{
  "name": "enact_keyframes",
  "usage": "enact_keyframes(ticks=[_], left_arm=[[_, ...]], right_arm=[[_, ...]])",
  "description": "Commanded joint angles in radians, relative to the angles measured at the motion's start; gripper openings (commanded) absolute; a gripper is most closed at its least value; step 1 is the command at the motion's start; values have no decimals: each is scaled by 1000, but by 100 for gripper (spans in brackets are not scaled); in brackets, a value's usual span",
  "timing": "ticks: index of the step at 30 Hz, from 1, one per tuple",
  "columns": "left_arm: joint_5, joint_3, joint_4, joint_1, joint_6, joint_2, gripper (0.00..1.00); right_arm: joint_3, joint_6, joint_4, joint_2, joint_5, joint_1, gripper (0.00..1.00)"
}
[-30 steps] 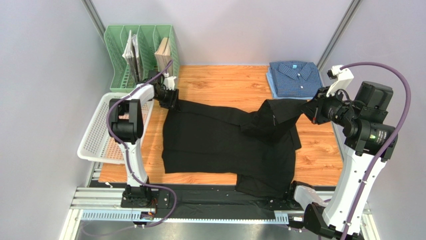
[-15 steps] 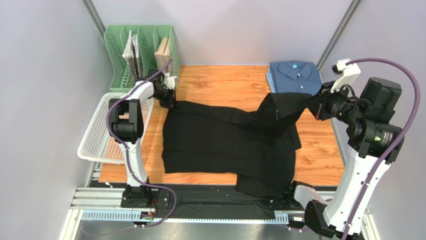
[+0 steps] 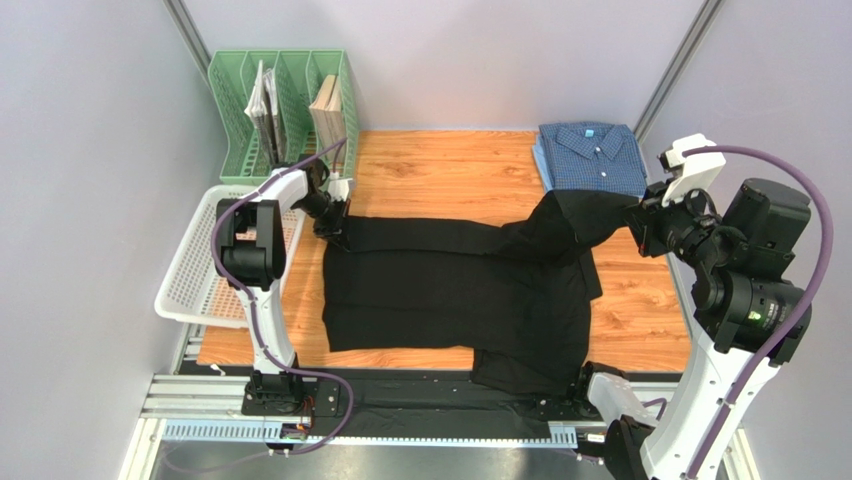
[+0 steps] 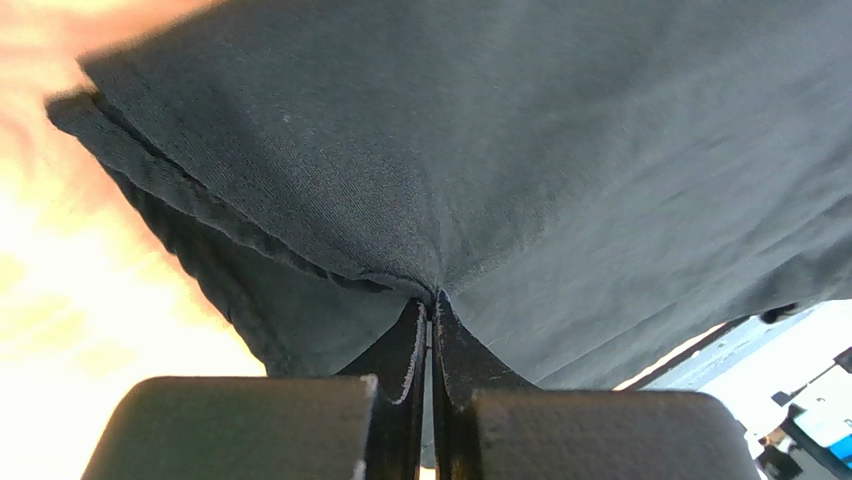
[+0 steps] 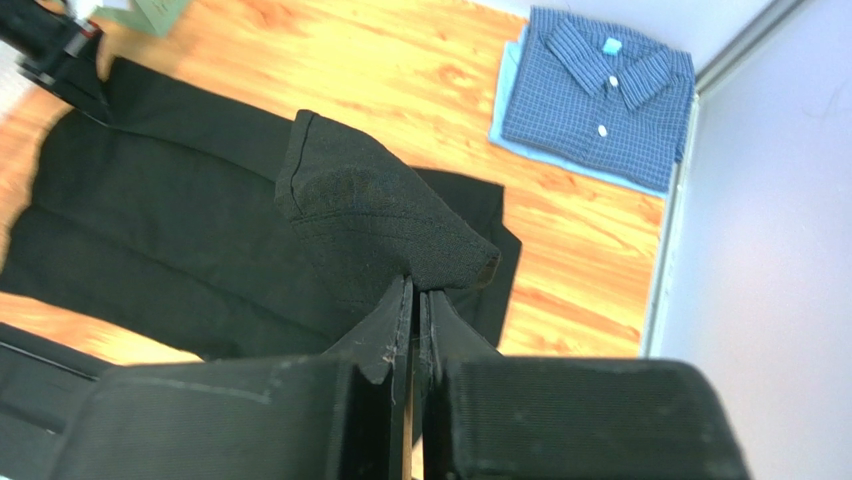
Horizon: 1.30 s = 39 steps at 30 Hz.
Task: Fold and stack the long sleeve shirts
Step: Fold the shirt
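Left fingers (image 4: 412, 330) pinched fully closed on the black shirt (image 3: 450, 290) at its far-left corner, low over the tabletop (image 3: 440, 170) near its left edge, just beside the white basket (image 3: 190, 270). Shirt body lies spread across the tabletop's middle, its near part hanging over the near edge. Right fingers (image 5: 398, 310) clamped tight on a fold of the same shirt, lifted off the surface near the right edge; folded blue shirt (image 3: 588, 157) sits in the far-right corner.

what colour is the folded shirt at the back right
The shirt is blue, finely checked; best in the right wrist view.
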Motion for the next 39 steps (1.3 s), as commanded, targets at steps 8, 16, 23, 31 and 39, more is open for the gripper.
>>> enact_keyframes(ticks=[8, 16, 23, 31, 39], left_arm=[[41, -25, 78, -5, 64, -150, 31], [110, -116, 173, -7, 189, -410, 50], [156, -193, 239, -5, 229, -530, 64], [143, -99, 188, -4, 227, -386, 62], [7, 69, 136, -24, 276, -177, 57]], right_arm=[[-225, -55, 5, -60, -101, 5, 0], [-320, 71, 183, 42, -221, 116, 0], [-485, 145, 352, 121, -143, 454, 0], [-311, -22, 150, 395, -162, 589, 89], [-265, -125, 178, 630, -100, 24, 57]])
